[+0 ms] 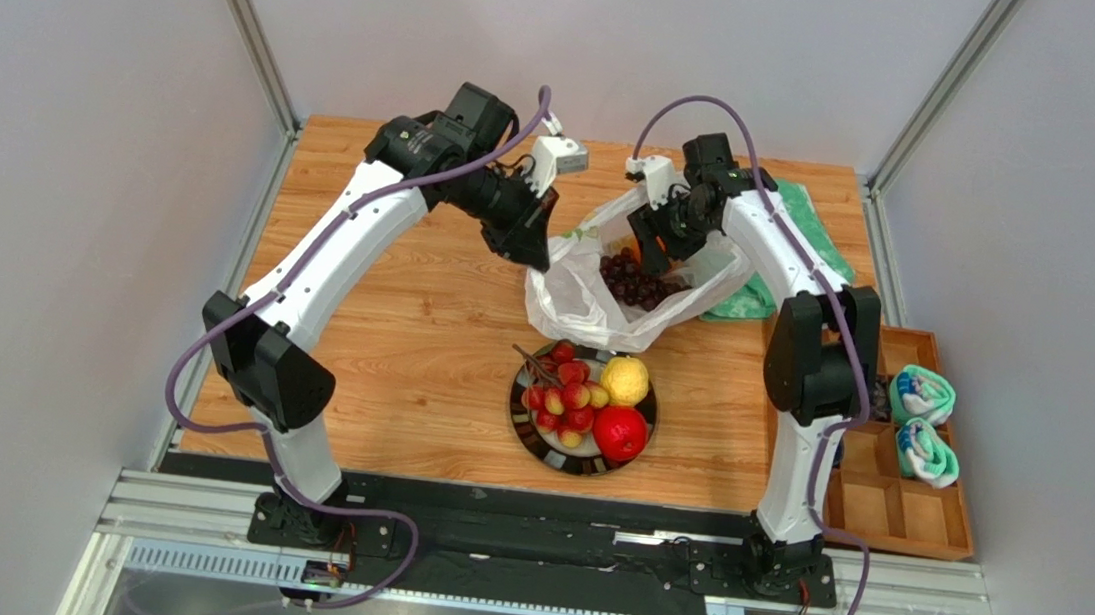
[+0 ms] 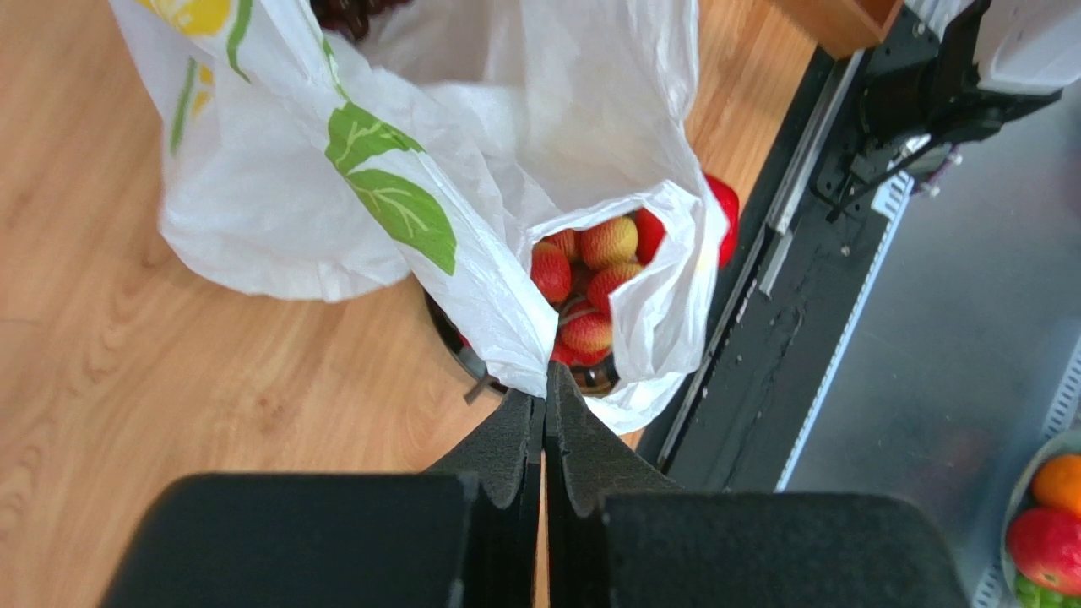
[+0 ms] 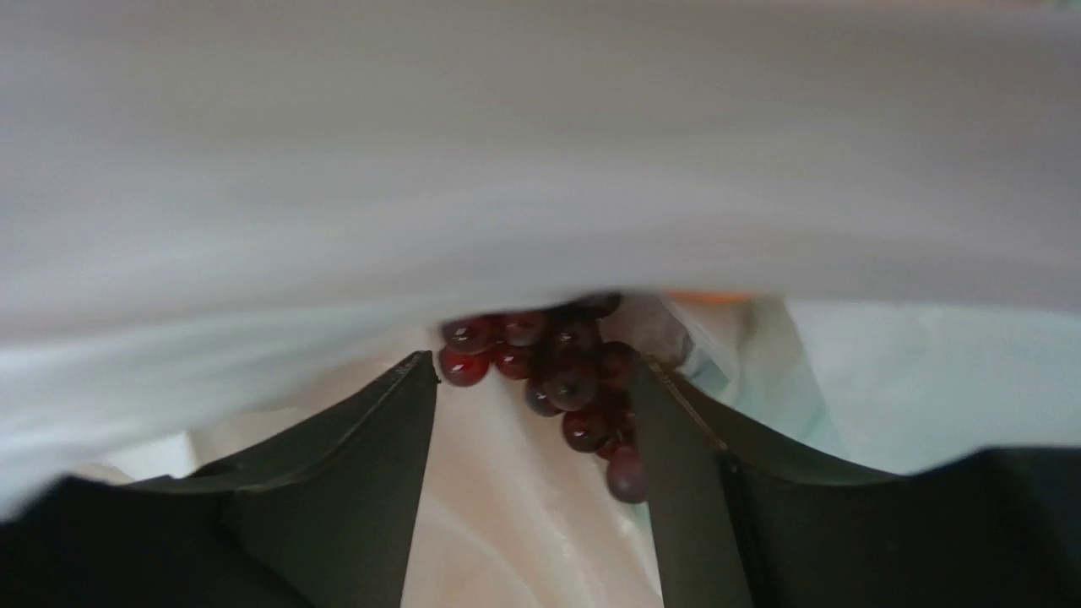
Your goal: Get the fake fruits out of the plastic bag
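Note:
The white plastic bag lies open at the table's middle back, with dark purple grapes inside. My left gripper is shut on the bag's left edge and holds it up; in the left wrist view its gripper pinches a fold of the bag. My right gripper is inside the bag mouth. In the right wrist view it is open, with the grapes between its fingertips and the bag film above. The berry cluster, lemon and red apple lie on the plate.
A green-and-white cloth lies behind the right arm. A wooden tray with rolled cloths stands at the right edge. An orange sliver shows behind the grapes. Grey walls enclose the table.

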Robot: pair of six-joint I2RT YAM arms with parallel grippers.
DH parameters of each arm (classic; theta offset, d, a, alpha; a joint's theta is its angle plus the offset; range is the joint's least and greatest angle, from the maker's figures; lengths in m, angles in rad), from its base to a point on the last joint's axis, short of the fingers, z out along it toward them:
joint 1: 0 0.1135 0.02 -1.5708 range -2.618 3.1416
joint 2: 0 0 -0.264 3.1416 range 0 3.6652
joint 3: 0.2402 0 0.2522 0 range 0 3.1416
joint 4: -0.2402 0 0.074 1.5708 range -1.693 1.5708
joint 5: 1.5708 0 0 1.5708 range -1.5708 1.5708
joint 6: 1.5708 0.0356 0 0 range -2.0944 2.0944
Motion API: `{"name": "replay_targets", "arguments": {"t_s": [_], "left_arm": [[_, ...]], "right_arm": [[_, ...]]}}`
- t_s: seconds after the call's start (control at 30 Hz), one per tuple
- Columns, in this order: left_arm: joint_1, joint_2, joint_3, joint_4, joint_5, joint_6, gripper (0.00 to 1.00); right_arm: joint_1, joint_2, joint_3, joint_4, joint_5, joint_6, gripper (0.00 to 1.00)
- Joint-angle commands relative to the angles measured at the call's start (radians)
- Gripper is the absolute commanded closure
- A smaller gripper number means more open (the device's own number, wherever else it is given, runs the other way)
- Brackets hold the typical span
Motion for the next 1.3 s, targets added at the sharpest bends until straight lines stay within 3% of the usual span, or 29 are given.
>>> {"name": "replay_targets", "arguments": {"t_s": [0.0,0.13,0.23,0.43,0.63,0.67,0.7,0.87,1.03,1.13,1.27], "left_arm": [[-0.008,0.022,0.172,0.038,0.035,-0.044,1.00],[-0.008,0.050,0.284,0.040,0.103,-0.061,1.00],[-0.008,0.045,0.309,0.044,0.164,-0.061,1.00],[-0.010,0.012,0.195,0.012,0.190,-0.020,1.00],[-0.013,-0.033,0.022,0.009,0.108,0.045,1.00],[-0.013,-0.037,-0.002,0.012,0.098,0.051,1.00],[-0.013,-0.036,-0.010,0.012,0.086,0.052,1.00],[-0.013,-0.017,-0.018,0.010,0.081,0.051,1.00],[-0.013,0.001,-0.001,0.010,0.078,0.043,1.00],[-0.013,0.013,0.008,0.010,0.065,0.043,1.00],[-0.011,0.030,0.017,0.020,0.034,0.048,1.00]], "right_arm": [[0.019,-0.042,0.017,-0.011,-0.151,-0.066,0.43],[0.019,-0.001,0.052,0.030,-0.162,-0.020,0.42],[0.020,0.050,0.122,0.093,-0.082,0.056,0.37],[0.012,0.217,0.313,0.110,0.068,0.148,0.22],[0.011,0.314,0.333,0.103,0.098,0.159,0.11],[0.014,0.318,0.327,0.106,0.102,0.161,0.00],[0.015,0.327,0.325,0.109,0.111,0.162,0.00],[0.015,0.341,0.321,0.124,0.131,0.139,0.05],[0.006,0.294,0.276,0.133,0.119,0.135,0.32],[0.006,0.181,0.172,0.179,0.102,0.129,0.40],[0.006,-0.048,0.043,0.195,0.027,0.101,0.43]]}}
